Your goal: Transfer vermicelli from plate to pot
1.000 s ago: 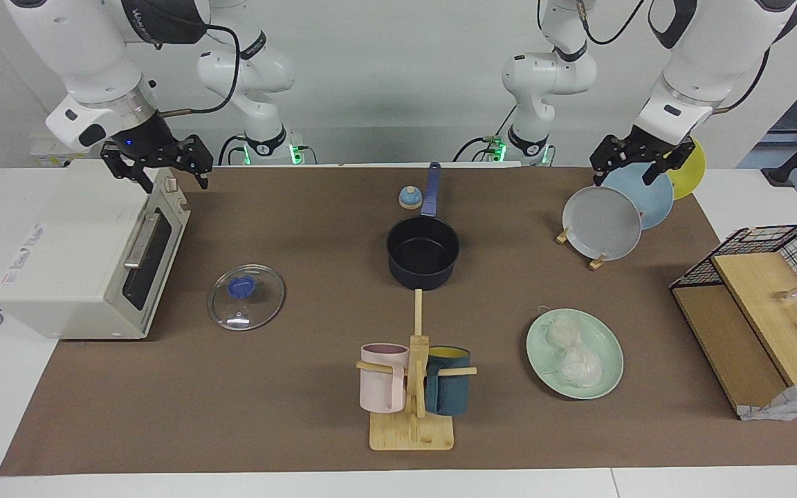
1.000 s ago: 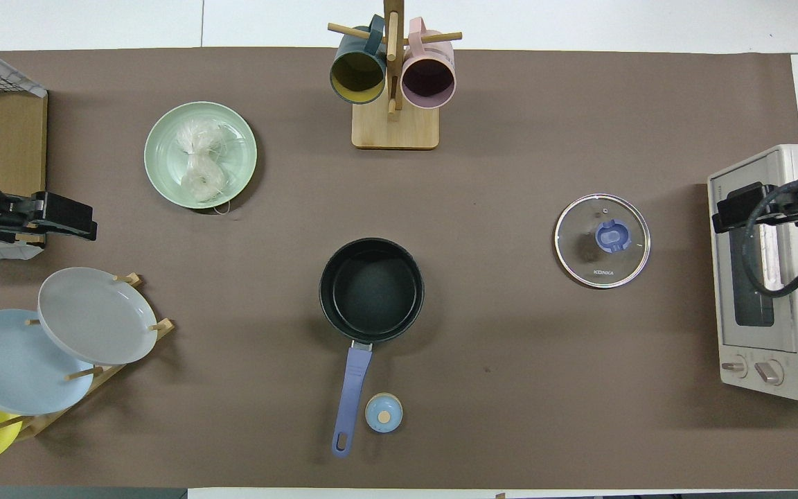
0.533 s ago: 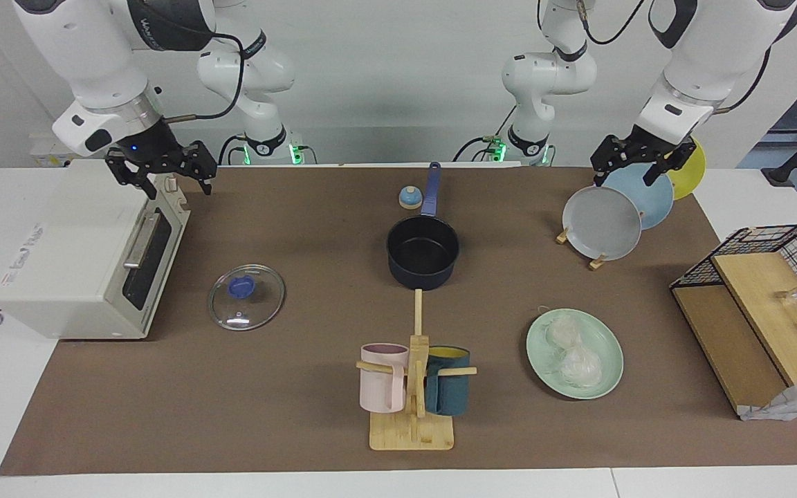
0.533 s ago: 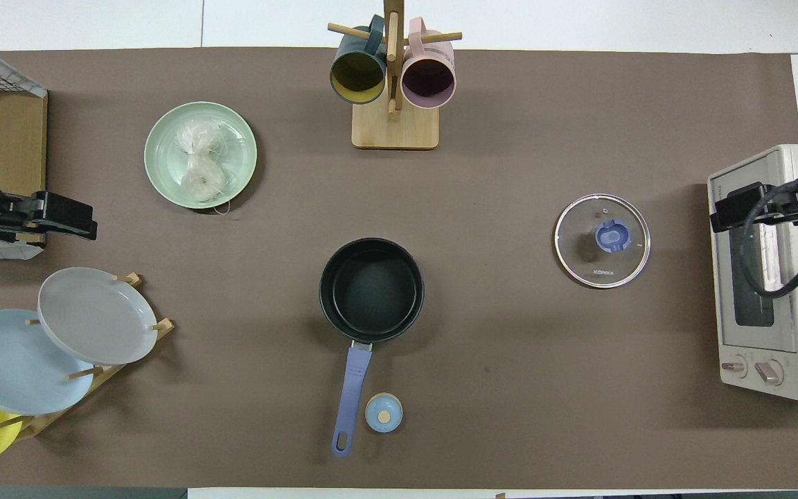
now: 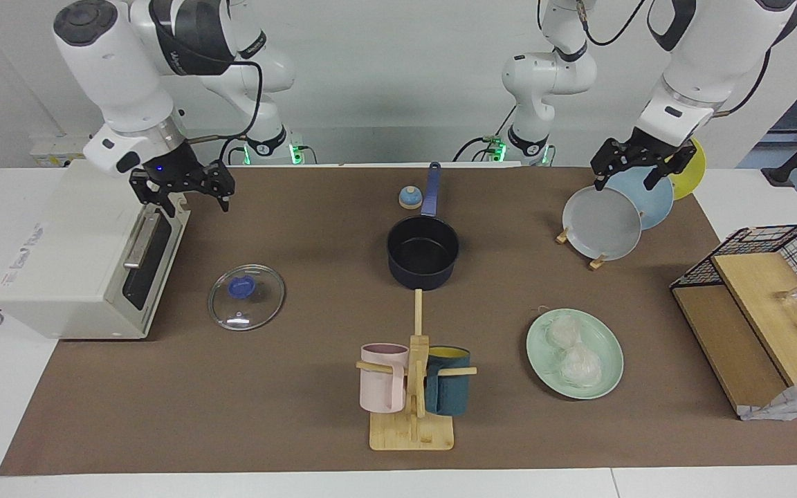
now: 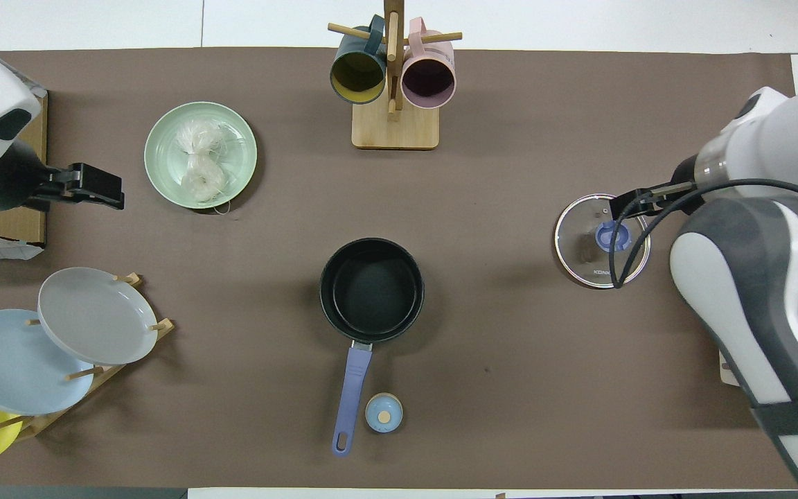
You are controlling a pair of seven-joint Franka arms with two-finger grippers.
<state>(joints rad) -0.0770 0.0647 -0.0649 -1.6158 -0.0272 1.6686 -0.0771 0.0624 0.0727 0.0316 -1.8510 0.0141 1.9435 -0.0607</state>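
Resting on the pale mint-green plate (image 5: pixel 575 353) (image 6: pixel 200 154): two translucent whitish bundles of vermicelli (image 5: pixel 573 349) (image 6: pixel 199 161), thin glassy strands tangled together, one loose strand trailing over the raised rim onto the brown worktop (image 5: pixel 301 415) (image 6: pixel 510 388). Sits toward the left arm's end, farther from the robots than the pot (image 5: pixel 423 252) (image 6: pixel 371 290). One pot only, dark navy with a black bare inside and a long blue handle pointing toward the robots, mid-worktop. Beside that handle, one small round blue knob-like item (image 5: pixel 409 198) (image 6: pixel 384 412).

Counted otherwise: three plates propped in a wooden rack (image 5: pixel 602 216) (image 6: pixel 59 346) — grey, light blue, yellow; two mugs, pink and dark teal, hung on a wooden mug tree (image 5: pixel 412 387) (image 6: pixel 393 76); one glass lid (image 5: pixel 246 297) (image 6: pixel 589 242); one toaster oven (image 5: pixel 87 249); one wire basket (image 5: pixel 762 304) at the worktop's edge.

Left pincer (image 5: pixel 637 169) (image 6: pixel 98 190) up in the air beside the wire basket, fingers spread wide, holding nothing. Right pincer (image 5: pixel 187 194) raised over the glass lid, fingers likewise apart and empty.
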